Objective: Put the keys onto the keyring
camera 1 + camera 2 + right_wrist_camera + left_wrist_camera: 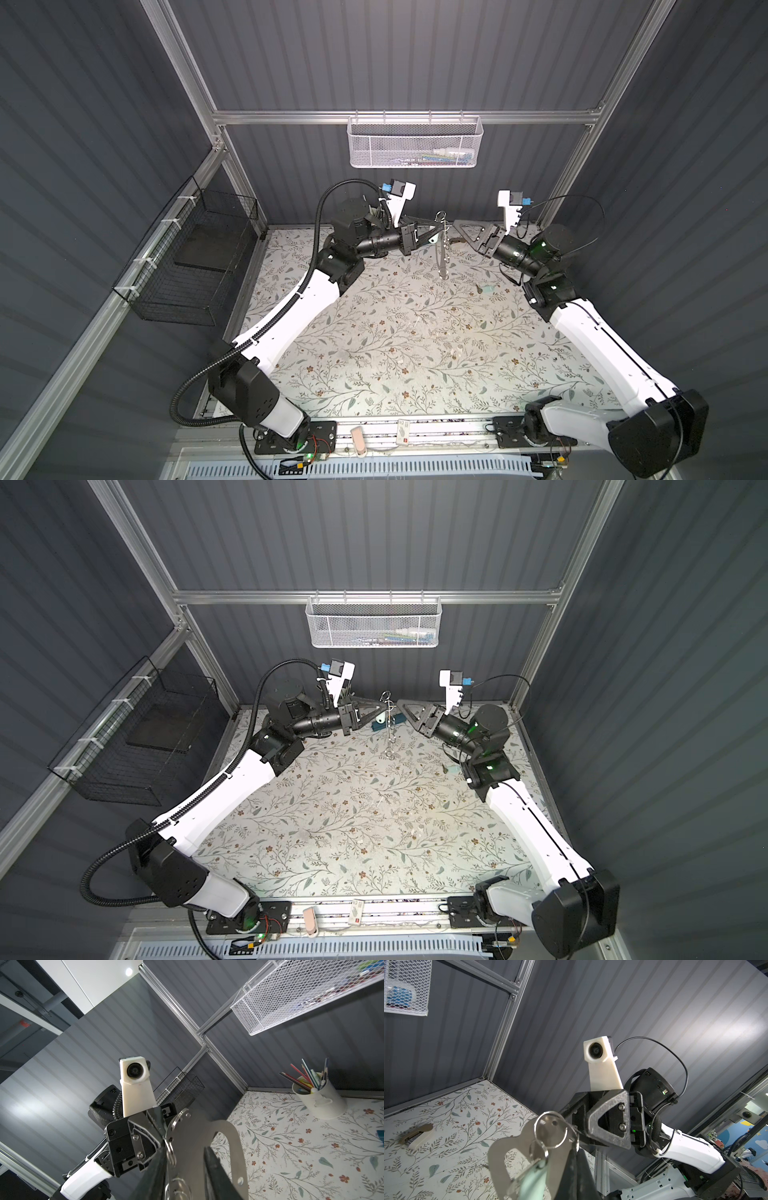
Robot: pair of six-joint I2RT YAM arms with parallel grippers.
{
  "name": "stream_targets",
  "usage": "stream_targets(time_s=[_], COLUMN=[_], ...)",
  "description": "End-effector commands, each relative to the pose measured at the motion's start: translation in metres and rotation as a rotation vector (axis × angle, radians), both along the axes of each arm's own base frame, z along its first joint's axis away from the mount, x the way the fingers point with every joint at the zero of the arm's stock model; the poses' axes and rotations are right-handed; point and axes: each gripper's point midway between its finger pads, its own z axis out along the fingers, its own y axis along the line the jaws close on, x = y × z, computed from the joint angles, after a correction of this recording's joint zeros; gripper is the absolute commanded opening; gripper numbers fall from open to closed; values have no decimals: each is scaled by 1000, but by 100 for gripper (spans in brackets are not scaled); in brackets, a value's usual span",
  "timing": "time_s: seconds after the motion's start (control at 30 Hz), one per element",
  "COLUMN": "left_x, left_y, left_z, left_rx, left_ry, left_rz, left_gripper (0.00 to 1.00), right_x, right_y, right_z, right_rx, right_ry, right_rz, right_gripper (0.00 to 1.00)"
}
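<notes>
- L tool clamped on keyring mid-air, long axis vertical, 1 key on it
- R tool just beside, jaws part open, empty
- loose key on tabletop, nearer R arm

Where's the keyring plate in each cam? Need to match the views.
In a top view: keyring upright, edge-on, back centre above the table.
In a top view: keyring same pose, back centre.
Left wrist: keyring face-on, close foreground.
Right wrist: keyring face-on, close foreground, oval cutout visible.
Shared landmark: white mesh basket on the back rail, in all four views.
</notes>
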Motion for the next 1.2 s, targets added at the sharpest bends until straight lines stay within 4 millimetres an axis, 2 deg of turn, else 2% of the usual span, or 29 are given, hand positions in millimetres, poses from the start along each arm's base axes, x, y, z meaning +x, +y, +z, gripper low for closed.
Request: stream_targets(time_s=[0.0, 0.17, 0.3, 0.53, 0.73, 0.83, 0.9, 1.0, 1.07, 1.17], left_x=[-7, -6, -5, -5, -5, -5, -7, -7, -4, 2], left_y=[4, 4, 5, 2, 0, 1, 2, 6, 13, 29], left_z=[17, 17, 17, 16, 12, 10, 10, 12, 13, 14], left_rx=[-42, -45, -47, -46, -38, -32, -28, -12, 6, 38], left_ry=[-37, -35, -38, -31, -20, -17, -15, -30, -37, -47], left_rz=[11, 23, 27, 14, 7, 7, 6, 26, 51, 93], left_gripper=[0, 0, 0, 0, 0, 7, 16, 20, 29, 33], right_x=[-4, -6, -7, -11, -14, -14, -14, -17, -18, -20], right_y=[5, 12, 11, 13, 17, 16, 16, 15, 15, 14], right_z=[20, 17, 13, 12, 16, 17, 16, 15, 13, 9], right_rx=[29, 22, 18, 10, 2, -16, -32, -72, -106, -183], right_ry=[-54, -51, -46, -47, -64, -75, -80, -95, -104, -122], right_rz=[9, 23, 19, 38, 59, 53, 49, 43, 40, 32], right_gripper=[30, 25, 14, 12, 3, 3, 3, 3, 3, 3])
